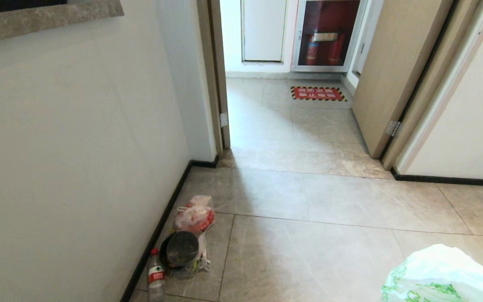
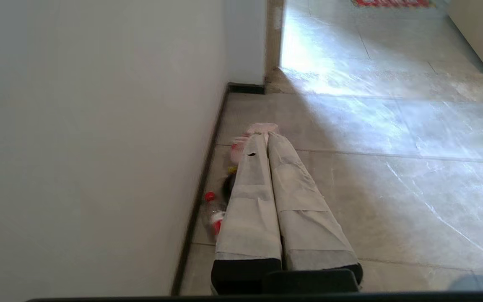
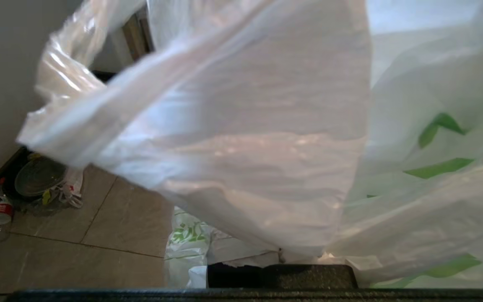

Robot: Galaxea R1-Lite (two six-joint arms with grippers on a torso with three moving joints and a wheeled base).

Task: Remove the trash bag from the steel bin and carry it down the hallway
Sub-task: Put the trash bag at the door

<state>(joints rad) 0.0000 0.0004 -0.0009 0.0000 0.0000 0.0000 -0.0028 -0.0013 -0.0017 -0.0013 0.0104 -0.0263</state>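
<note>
Right gripper [image 3: 281, 262] clamped on the bag [image 3: 241, 138], which hangs from its jaws, doorway [image 1: 283, 84] straight ahead

Your left gripper [image 2: 271, 135] hangs with its two cloth-wrapped fingers [image 2: 250, 201] pressed together, pointing along the dark baseboard [image 2: 201, 184]. Just beside that baseboard lie a red-capped bottle [image 2: 213, 207] and a pinkish bag [image 2: 241, 144] (both partly hidden behind the fingers). Glossy tiles [image 2: 392, 126] stretch away from it.
</note>
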